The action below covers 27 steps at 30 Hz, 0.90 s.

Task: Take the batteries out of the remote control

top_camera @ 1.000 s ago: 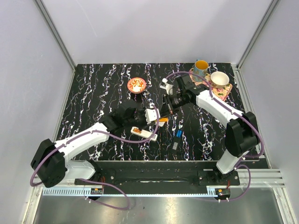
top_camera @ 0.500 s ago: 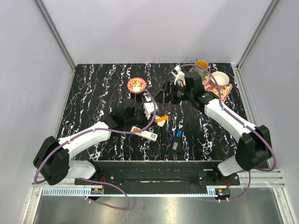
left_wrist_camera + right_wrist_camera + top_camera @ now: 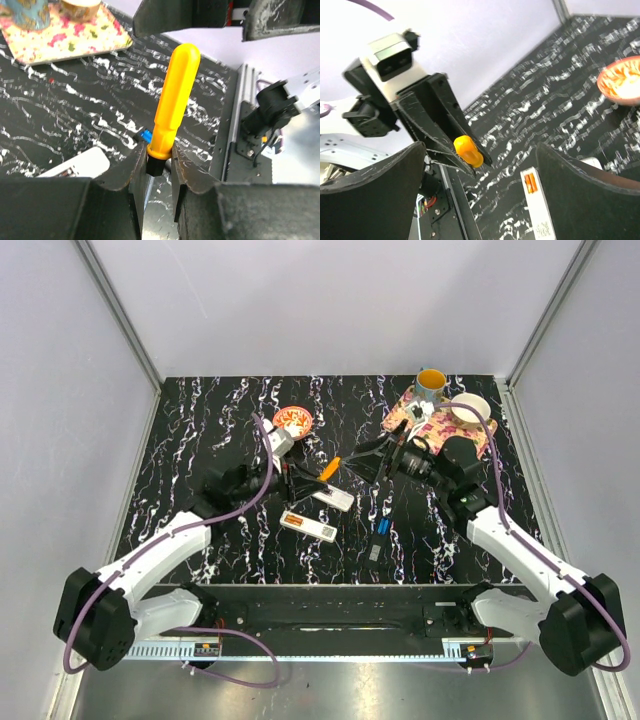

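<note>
A white remote control [image 3: 310,527] lies face down on the black marbled table, its compartment uncovered with orange batteries [image 3: 292,521] still inside; the right wrist view shows the remote [image 3: 540,210] and batteries [image 3: 531,181] too. A second white piece [image 3: 333,499] lies just behind it. My left gripper [image 3: 305,478] is shut on the black end of an orange-handled tool [image 3: 175,100], handle pointing at the right arm. My right gripper [image 3: 365,462] stands wide open facing that tool [image 3: 467,150], a short way from it, with nothing between its fingers.
A small blue item [image 3: 382,526] and a grey one [image 3: 374,553] lie right of the remote. An orange bowl [image 3: 292,420] sits at the back. A floral tray [image 3: 425,425] at the back right carries a yellow cup [image 3: 431,385] and a white cup [image 3: 468,408].
My right gripper went from shut to wide open and rose and turned to face the left one. The left gripper lifted the orange-handled tool.
</note>
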Tool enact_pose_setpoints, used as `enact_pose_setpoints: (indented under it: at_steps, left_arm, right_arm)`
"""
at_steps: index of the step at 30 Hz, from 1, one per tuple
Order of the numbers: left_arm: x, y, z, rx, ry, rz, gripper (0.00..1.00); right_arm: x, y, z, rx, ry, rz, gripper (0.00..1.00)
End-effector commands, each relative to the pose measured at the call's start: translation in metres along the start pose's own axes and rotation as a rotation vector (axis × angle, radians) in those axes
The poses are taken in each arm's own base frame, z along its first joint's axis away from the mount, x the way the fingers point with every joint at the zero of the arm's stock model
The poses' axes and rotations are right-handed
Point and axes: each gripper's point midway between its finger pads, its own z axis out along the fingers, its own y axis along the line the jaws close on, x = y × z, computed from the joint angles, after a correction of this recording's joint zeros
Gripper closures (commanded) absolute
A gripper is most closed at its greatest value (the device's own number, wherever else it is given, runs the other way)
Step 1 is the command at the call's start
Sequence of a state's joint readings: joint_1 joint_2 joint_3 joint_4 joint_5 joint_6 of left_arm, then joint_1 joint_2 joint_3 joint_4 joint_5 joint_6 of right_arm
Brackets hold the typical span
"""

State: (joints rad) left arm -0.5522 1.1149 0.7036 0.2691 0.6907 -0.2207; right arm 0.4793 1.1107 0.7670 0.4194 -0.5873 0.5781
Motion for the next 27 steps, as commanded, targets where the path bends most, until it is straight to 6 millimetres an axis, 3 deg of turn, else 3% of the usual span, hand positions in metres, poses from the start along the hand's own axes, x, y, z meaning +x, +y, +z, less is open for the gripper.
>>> enact_pose_setpoints:
  at_steps: [1,3,6,10,12,18,27]
  left_arm:
    - [-0.045,-0.035,-0.012,0.144,-0.129,0.020,1.00]
    - [-0.055,-0.044,-0.016,0.172,-0.163,0.043,1.00]
    - [-0.068,-0.053,-0.022,0.188,-0.220,0.040,1.00]
    - [-0.077,-0.058,-0.025,0.202,-0.261,0.034,1.00]
    - [-0.083,-0.061,-0.026,0.215,-0.295,0.038,1.00]
    - [-0.085,-0.061,-0.024,0.224,-0.296,0.022,1.00]
    - [-0.083,-0.060,-0.020,0.236,-0.281,0.004,1.00]
  right_arm:
    - [-0.031,0.052,-0.004,-0.223,-0.076,-0.086,0.02]
    - [-0.033,0.055,0.000,-0.248,-0.080,-0.073,0.04]
    - [-0.036,0.064,0.002,-0.299,-0.100,-0.056,0.16]
    - [-0.040,0.081,0.002,-0.380,-0.117,-0.043,0.21]
    - [-0.038,0.083,0.003,-0.399,-0.102,-0.038,0.30]
    - [-0.038,0.095,0.004,-0.433,-0.102,-0.049,0.34]
    - [-0.039,0.112,0.008,-0.496,-0.087,-0.068,0.49]
